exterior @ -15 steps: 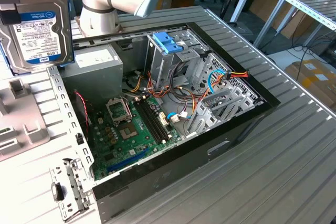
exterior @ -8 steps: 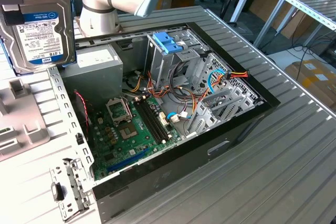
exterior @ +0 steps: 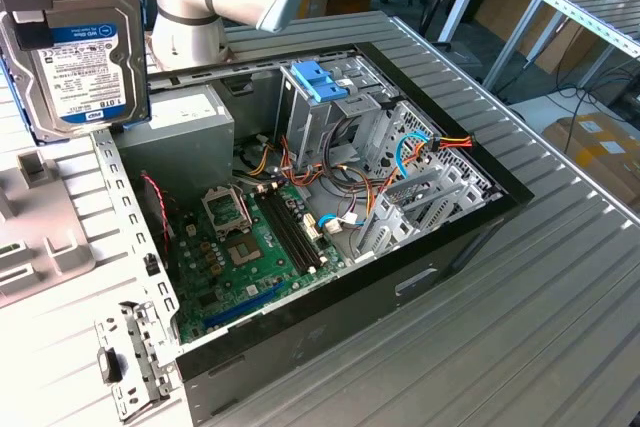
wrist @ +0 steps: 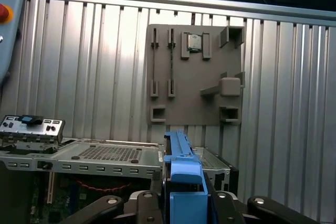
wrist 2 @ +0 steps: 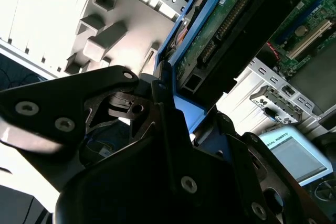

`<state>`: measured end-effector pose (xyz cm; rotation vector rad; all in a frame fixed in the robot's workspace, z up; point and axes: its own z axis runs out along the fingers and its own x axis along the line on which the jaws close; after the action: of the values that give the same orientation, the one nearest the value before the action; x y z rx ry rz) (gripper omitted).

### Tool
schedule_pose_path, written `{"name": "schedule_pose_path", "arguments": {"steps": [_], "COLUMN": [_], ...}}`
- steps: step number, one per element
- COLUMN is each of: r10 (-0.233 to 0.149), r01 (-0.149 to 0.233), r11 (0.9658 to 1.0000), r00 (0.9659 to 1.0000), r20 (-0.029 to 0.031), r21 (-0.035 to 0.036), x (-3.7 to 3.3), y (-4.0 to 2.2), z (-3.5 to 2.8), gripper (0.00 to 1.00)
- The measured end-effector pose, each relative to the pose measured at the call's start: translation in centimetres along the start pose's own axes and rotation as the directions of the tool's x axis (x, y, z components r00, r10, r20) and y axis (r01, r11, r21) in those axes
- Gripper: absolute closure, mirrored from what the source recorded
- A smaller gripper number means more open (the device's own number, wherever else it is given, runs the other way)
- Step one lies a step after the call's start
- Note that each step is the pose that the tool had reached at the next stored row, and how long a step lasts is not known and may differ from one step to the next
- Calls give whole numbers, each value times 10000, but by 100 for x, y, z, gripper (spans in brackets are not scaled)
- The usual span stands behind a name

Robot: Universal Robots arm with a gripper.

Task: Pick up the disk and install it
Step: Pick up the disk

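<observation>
So the disk is up in the air, standing on edge with its white label facing the exterior camera. It's off at the exterior view's left, just beside the corner of the open computer case and above the ribbed metal counter. The pincer is clamped on it: in the second wrist view the black fingers squeeze the blue plastic frame that runs round the drive's edges. My take is that it's a dense, rigid slab with a metal shell, plus a bare green circuit board and connector pins on the underside. It'll probably feel hefty for its size and won't flex, but it won't like knocks. Smooth metal and slick plastic could slide in a weak grip. The narrow framed edges look like the right place to hold, off the board and pins. Inside the case there's a steel drive cage with a light-blue latch on top, well apart from the disk.
</observation>
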<state>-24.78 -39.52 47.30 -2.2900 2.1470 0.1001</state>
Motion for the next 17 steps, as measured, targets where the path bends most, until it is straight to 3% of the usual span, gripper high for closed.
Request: {"name": "schedule_pose_path", "arguments": {"steps": [17], "r10": [0], "r01": [0], "r11": [10000], "r00": [10000], "r20": [0], "r21": [0], "x": [50], "y": [-100], "z": [8], "gripper": [63]}}
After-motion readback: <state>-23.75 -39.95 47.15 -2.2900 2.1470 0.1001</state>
